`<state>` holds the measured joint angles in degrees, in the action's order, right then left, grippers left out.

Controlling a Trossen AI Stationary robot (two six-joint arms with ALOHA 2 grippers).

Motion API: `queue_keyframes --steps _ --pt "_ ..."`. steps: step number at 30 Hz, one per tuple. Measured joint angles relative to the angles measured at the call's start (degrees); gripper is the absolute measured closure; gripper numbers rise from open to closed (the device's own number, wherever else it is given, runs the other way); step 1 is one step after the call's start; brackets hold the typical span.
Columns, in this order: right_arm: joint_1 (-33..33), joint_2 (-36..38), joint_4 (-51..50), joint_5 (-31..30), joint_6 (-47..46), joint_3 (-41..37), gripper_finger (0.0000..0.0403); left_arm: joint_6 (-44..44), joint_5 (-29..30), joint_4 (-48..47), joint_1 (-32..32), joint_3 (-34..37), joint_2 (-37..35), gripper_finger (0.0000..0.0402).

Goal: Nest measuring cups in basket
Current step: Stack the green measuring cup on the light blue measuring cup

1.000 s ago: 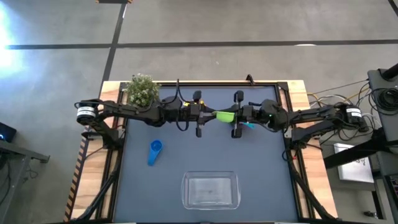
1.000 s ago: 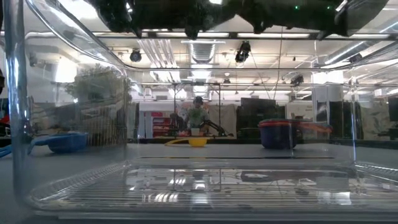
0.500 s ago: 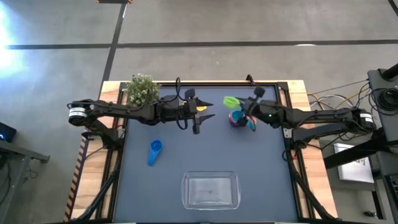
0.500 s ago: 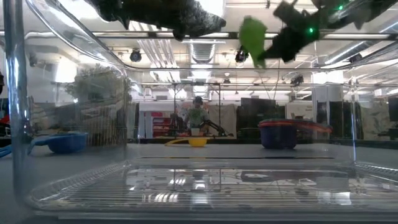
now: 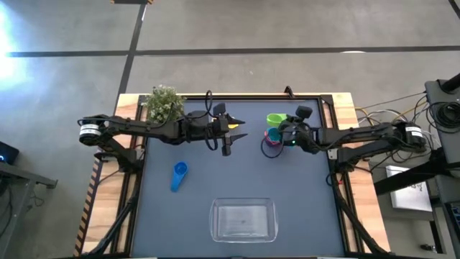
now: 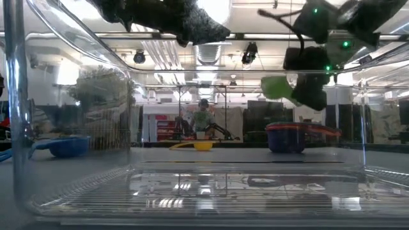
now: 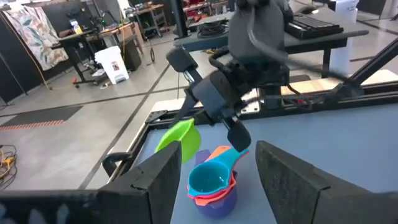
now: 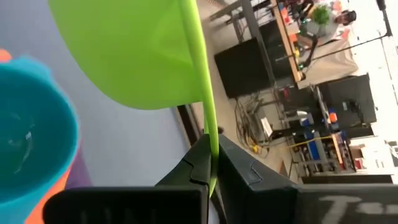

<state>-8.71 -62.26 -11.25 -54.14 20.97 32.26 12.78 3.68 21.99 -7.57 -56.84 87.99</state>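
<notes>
My right gripper (image 5: 285, 129) is shut on a green cup (image 5: 275, 119), which it holds just above the far side of a stack of cups (image 5: 272, 140). The stack has teal on top, then orange, red-pink and purple (image 7: 211, 186), and it stands on the dark mat. In the low view the green cup (image 6: 279, 87) hangs above the stack (image 6: 287, 137). My left gripper (image 5: 231, 131) is open and empty at mid-table, over a yellow cup (image 6: 202, 145). A blue cup (image 5: 178, 175) lies at the left. The clear basket (image 5: 244, 219) stands at the near edge. My right gripper pinches the green cup's flat handle (image 8: 210, 146) between its two fingers; the handle shows edge-on there. The fingers come from the table's right. The cup is lifted clear, its bowl (image 8: 137, 56) out beyond the fingertips, on the far side of the teal cup (image 8: 31, 130).
A small potted plant (image 5: 164, 104) stands at the table's far left corner. The mat between the blue cup and the stack, and around the basket, is bare. A person (image 6: 202, 119) stands in the room far behind the table.
A second ago both grippers met at the green cup at mid-table. My right gripper has carried the cup toward the table's right edge and then down toward the stack, turning it nearer level. My left gripper has let go and drawn back a little toward the left.
</notes>
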Motion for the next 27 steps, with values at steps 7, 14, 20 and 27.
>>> queue_keyframes --steps 7,14,20,27 --pt "4.46 -4.36 -2.32 -2.49 -5.72 -1.39 0.0395 0.06 0.00 -1.37 -0.17 0.00 0.00 0.0212" --pt "7.37 -5.01 -12.61 -2.50 -14.23 -1.03 0.0395 0.18 0.00 -2.13 -0.59 0.02 0.00 0.0212" --pt "7.34 -5.04 -14.84 -1.81 -16.63 -0.99 0.0394 0.20 -0.01 -2.06 -0.78 0.02 0.00 0.0212" --pt "7.32 -6.09 -14.89 0.56 -16.41 -0.99 0.0392 0.20 -0.07 -1.95 -0.79 0.02 0.00 0.0212"
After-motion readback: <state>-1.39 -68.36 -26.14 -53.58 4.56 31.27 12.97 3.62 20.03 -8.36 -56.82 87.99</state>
